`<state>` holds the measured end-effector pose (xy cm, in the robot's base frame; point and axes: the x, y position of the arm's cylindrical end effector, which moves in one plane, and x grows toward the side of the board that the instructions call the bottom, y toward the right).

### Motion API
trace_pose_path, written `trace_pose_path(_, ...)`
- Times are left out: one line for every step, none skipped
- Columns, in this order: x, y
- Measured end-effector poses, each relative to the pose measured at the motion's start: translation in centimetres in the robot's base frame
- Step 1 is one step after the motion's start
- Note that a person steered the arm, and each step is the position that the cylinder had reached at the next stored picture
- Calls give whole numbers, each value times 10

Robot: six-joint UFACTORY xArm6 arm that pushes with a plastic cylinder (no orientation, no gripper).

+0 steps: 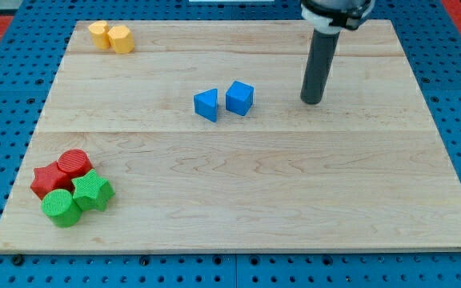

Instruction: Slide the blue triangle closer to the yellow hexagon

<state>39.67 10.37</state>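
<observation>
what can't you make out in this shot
- The arm above the rod: cut off by the view's top edge; only my tip shows, right of the blue cube.
- Red star: partly hidden by the red cylinder and green blocks.

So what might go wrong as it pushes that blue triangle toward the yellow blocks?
The blue cube sits between my tip and the blue triangle block, so a straight push could shove the cube along instead. Also, the yellow hexagon block sits against another yellow block near the wooden board's edge; overshooting could scatter them.
</observation>
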Motion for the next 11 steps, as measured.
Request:
trace_pose_path(-7,-39)
trace_pose_path(-31,-84)
trace_pose_path(-48,-143)
trace_pose_path(-23,-82)
trace_pose_path(27,-124)
trace_pose_path(25,-180)
trace_pose_path(-14,-206)
trace_pose_path(-33,-212)
trace_pose_path(-66,-249)
trace_pose_path(-90,-288)
trace_pose_path(-100,-282)
